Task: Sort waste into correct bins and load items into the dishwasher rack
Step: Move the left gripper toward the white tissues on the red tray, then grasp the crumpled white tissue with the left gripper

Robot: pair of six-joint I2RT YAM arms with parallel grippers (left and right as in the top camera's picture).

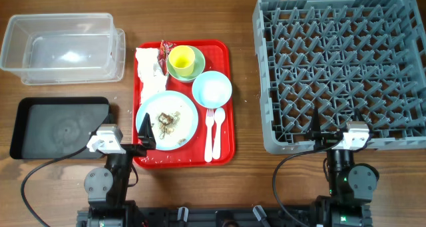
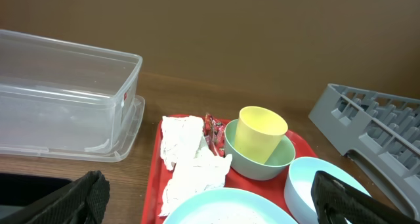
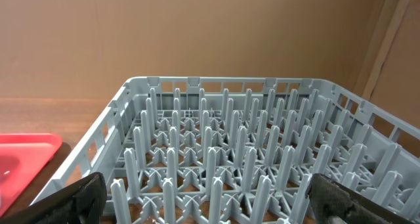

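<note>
Noted napkins heaped near-to-far along the tray's left edge, just beyond the wide-open, empty left gripper, with the equally open, empty right gripper farther off, at the rack.

Yellow cup, pale-green bowl, red tray, grey rack.

Red serving tray resting flat on a brown wooden table, plain brown wall behind it
</note>
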